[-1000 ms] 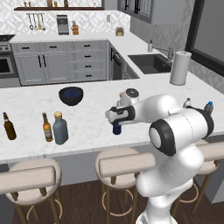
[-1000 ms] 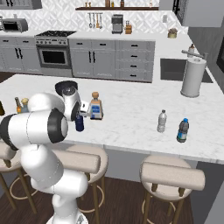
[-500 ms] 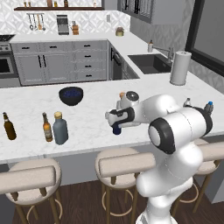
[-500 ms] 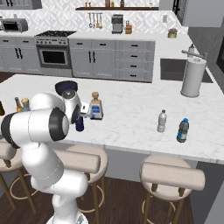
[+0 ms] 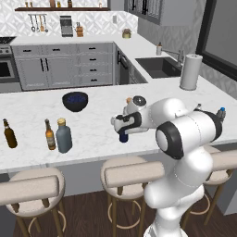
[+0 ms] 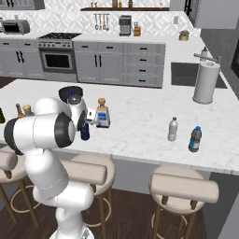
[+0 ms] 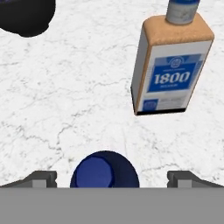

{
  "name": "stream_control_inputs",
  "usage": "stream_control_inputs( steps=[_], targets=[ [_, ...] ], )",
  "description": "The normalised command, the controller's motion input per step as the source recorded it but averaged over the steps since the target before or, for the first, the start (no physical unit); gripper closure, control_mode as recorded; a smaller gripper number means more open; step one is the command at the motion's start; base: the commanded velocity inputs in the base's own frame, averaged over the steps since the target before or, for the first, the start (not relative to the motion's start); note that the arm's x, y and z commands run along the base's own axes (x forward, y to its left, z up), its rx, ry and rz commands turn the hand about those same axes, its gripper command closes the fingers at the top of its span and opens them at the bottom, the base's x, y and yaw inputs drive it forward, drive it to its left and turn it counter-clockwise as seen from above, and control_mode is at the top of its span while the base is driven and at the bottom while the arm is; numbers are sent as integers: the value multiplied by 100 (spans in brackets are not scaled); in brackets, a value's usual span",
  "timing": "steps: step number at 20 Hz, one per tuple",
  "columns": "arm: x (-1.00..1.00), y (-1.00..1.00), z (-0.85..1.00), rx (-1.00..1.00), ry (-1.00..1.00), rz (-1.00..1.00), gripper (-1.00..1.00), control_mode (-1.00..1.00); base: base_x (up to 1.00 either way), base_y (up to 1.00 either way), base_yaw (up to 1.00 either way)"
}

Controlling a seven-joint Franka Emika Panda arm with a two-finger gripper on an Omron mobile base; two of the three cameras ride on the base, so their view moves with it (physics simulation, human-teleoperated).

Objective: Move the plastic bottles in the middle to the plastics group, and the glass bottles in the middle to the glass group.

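I hold the end effector [image 7: 112, 178], fingers spread wide, over the small dark navy plastic bottle [image 7: 104, 169], not yet gripped, mid-surface. The squarish blue-labelled glass bottle [image 7: 170, 70] beside it also awaits sorting; both remain.

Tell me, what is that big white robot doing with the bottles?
The white robot arm hangs its open claw right over the small dark navy-blue plastic bottle on the white marble counter; nothing is held. The squarish pale glass bottle with a blue label stands just beyond. The two small water bottles wait farther along.
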Motion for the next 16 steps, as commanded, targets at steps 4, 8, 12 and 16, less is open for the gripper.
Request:
stream_control_inputs(
  steps=[4, 8, 12, 16],
  targets=[
    [4, 2, 0, 3, 0, 0, -100, -100, 0, 0, 0],
    [0, 2, -4, 4, 0, 0, -100, -100, 0, 0, 0],
    [0, 1, -14, 2, 0, 0, 100, -100, 0, 0, 0],
    [5, -9, -18, 0, -9, 0, 100, -100, 0, 0, 0]
  ],
)
